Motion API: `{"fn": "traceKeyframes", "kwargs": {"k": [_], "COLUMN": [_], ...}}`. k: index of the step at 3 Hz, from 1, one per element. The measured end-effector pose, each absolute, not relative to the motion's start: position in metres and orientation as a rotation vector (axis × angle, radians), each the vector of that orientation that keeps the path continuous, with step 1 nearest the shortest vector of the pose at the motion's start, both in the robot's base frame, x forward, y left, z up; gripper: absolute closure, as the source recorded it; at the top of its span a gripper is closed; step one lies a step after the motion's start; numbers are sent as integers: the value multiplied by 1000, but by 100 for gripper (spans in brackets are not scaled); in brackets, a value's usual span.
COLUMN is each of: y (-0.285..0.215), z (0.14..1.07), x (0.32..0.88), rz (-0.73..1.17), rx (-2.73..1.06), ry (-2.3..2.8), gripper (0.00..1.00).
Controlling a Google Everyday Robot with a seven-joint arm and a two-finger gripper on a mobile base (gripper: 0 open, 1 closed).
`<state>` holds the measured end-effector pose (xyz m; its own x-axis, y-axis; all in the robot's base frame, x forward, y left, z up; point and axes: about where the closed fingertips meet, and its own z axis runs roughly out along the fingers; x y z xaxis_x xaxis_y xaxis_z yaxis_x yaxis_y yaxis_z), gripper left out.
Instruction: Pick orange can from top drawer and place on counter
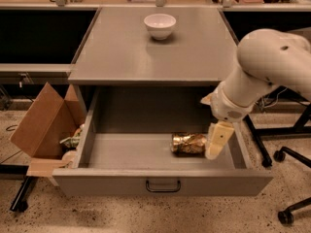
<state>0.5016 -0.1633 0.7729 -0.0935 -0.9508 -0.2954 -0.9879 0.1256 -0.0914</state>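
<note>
I see the counter (121,52) spread above and behind my gripper (218,140), and the top drawer (97,183) stands pulled out around it. The gripper hangs inside the drawer's right end, with a cardboard box (41,123) well off to its left on the floor. The white bowl (160,25) sits far behind the gripper on the counter, and the orange can (187,143) lies on its side in the drawer just left of it — whether the jaws are spread or closed I cannot tell.

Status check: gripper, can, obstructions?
Gripper in open top drawer, at right end of orange can. Can lying on drawer floor. White bowl at rear of counter.
</note>
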Motion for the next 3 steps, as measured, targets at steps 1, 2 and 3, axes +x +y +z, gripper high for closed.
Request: {"fn": "traceKeyframes", "kwargs": {"k": [1,2,3], "y": [-145,-131,-122], "z": [736,702,675], "x": [521,538,548], "rz": [217,250,282], "rx": [-1927,-1951,-1965], "ry": [2090,2072,2066], "gripper": [0,0,0]}}
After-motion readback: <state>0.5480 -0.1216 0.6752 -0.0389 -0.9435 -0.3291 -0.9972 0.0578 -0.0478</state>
